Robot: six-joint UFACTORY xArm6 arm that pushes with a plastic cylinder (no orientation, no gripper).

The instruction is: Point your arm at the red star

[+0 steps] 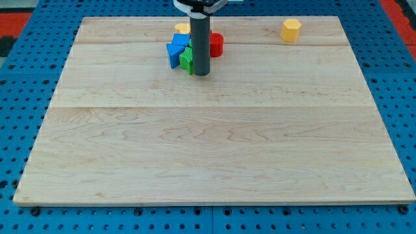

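Observation:
My tip (201, 73) rests on the wooden board near the view's top, left of centre. A red block (216, 44) sits just up and right of the tip; the rod partly hides it, but I can make out that it is a cylinder. A green block (187, 60) touches the rod's left side. Blue blocks (175, 52) lie left of the green one. A yellow block (182, 28) sits behind the cluster, partly hidden by the rod.
A yellow hexagon block (291, 29) stands alone near the board's top right. The wooden board (214, 149) lies on a blue perforated table (19, 91).

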